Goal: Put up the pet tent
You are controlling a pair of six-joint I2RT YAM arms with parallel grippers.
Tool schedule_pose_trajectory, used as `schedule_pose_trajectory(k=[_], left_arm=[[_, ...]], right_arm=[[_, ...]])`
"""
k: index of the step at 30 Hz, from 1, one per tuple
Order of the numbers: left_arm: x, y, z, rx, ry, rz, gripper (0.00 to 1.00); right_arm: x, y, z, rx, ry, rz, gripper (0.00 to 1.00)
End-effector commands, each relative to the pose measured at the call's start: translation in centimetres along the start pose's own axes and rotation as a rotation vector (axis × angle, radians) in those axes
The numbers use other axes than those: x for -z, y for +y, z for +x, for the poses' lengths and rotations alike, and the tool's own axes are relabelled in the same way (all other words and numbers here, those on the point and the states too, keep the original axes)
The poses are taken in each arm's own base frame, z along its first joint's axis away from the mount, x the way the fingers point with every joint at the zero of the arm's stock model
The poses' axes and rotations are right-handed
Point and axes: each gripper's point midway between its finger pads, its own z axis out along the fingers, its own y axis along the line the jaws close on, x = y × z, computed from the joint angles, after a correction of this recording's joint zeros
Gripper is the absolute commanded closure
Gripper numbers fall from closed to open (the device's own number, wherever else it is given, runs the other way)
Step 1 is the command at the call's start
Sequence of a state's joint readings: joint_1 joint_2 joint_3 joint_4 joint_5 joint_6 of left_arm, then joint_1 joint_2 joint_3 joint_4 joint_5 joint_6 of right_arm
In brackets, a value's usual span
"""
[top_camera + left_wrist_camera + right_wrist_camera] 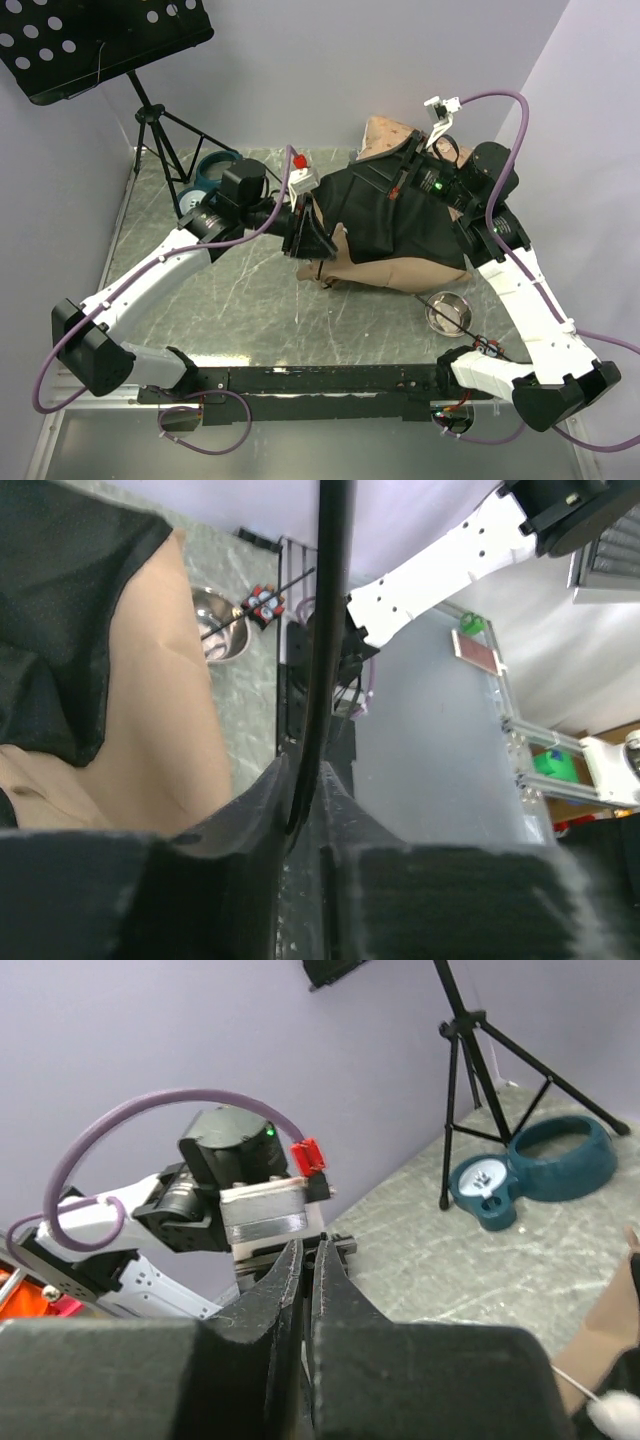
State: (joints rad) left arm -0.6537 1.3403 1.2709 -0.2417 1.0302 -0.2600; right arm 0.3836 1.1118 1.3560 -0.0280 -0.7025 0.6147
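The pet tent lies collapsed on the table at centre right, with its black base panel on top and tan fabric spilling out along the near side. My left gripper is at the tent's left edge. In the left wrist view it is slightly open around a thin black pole, with tan fabric to its left. My right gripper is over the tent's far side and points at the left gripper. Its jaws are pressed nearly together on a thin dark pole end. A white pom-pom shows at the lower right.
A pinkish-beige cushion lies behind the tent. A blue double pet bowl and a music stand's tripod are at the far left. A small metal bowl sits near the right arm's base. Walls close in the back and the sides.
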Motion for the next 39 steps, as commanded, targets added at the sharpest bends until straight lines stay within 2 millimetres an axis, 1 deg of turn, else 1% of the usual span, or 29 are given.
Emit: schedule_pose_trajectory(k=[1,2,3,4,5,7,8,9,11,13,14,15,16,17,18,20,25,30,32,34,36,37,39], left_arm=[[1.4,-1.3,-2.0,0.036,-0.02,-0.008,0.32],[1.7,-1.3,-3.0,0.016,-0.047,-0.028,0.19],[2.1,-1.6,-4.3,-0.008,-0.078,-0.038,0.08],[2.3,-1.7,-5.4,-0.011,-0.117,-0.058,0.01],[2.7,-1.9,-6.9,-0.025,-0.175,-0.077,0.0],[3.3,-2.3,-8.5,-0.019,-0.274,-0.094,0.0],[3.7,-3.1,-10.3,-0.094,-0.348,-0.083,0.0],[3.9,-3.5,-10.6,-0.098,-0.373,-0.083,0.0],[4.2,-4.1,-12.1,-0.128,-0.425,-0.072,0.0],[3.9,-4.4,-12.8,-0.163,-0.42,-0.038,0.0],[3.7,-4.3,-13.0,-0.171,-0.414,-0.017,0.04],[3.4,-4.7,-13.1,-0.168,-0.411,0.019,0.11],[3.2,-4.8,-13.4,-0.147,-0.415,0.041,0.15],[3.2,-4.8,-13.8,-0.129,-0.427,0.051,0.21],[3.1,-4.6,-14.0,-0.103,-0.432,0.058,0.27],[2.8,-4.0,-14.3,-0.08,-0.433,0.051,0.34],[2.2,-2.9,-14.8,-0.037,-0.431,0.043,0.43],[1.7,-3.2,-15.2,-0.026,-0.429,0.088,0.55],[1.6,-3.3,-15.2,-0.015,-0.427,0.104,0.57],[1.3,-3.4,-15.0,-0.009,-0.421,0.109,0.61],[1.0,-3.3,-14.7,-0.003,-0.411,0.113,0.68],[0.9,-3.3,-14.5,0.002,-0.41,0.114,0.73],[0.9,-3.3,-14.1,0.017,-0.403,0.12,0.75]], right_arm=[[0.1,0.4,-1.3,0.015,-0.046,-0.021,1.0],[0.2,0.4,-1.0,0.012,-0.039,-0.027,1.0],[0.2,0.3,-0.9,0.005,-0.037,-0.026,1.0],[0.2,0.1,-0.8,0.001,-0.036,-0.026,1.0],[0.2,0.1,-0.8,-0.006,-0.034,-0.026,1.0],[0.2,0.1,-0.5,-0.017,-0.028,-0.033,1.0],[0.2,0.1,-0.4,-0.022,-0.026,-0.037,1.0],[0.1,0.0,-0.3,-0.029,-0.023,-0.039,1.0],[0.0,-0.2,0.1,-0.044,-0.016,-0.04,1.0],[-0.1,-0.4,0.3,-0.048,-0.013,-0.041,1.0],[0.0,-0.3,0.4,-0.05,-0.012,-0.045,1.0],[-0.1,-0.5,0.5,-0.057,-0.011,-0.044,1.0],[-0.1,-0.5,0.5,-0.059,-0.009,-0.047,1.0],[-0.1,-0.4,0.6,-0.063,-0.01,-0.049,1.0],[-0.1,-0.4,0.6,-0.066,-0.011,-0.052,1.0],[-0.1,-0.4,0.7,-0.068,-0.007,-0.055,1.0],[0.1,-0.5,1.2,-0.077,-0.005,-0.055,1.0],[0.2,-0.8,1.6,-0.083,-0.001,-0.049,1.0],[0.1,-0.7,1.5,-0.079,-0.005,-0.052,1.0],[0.1,-0.8,1.4,-0.084,-0.005,-0.053,1.0],[0.0,-0.8,1.4,-0.086,-0.005,-0.054,1.0],[0.0,-0.8,1.4,-0.086,-0.005,-0.054,1.0],[0.0,-0.7,1.4,-0.084,-0.006,-0.055,1.0]])
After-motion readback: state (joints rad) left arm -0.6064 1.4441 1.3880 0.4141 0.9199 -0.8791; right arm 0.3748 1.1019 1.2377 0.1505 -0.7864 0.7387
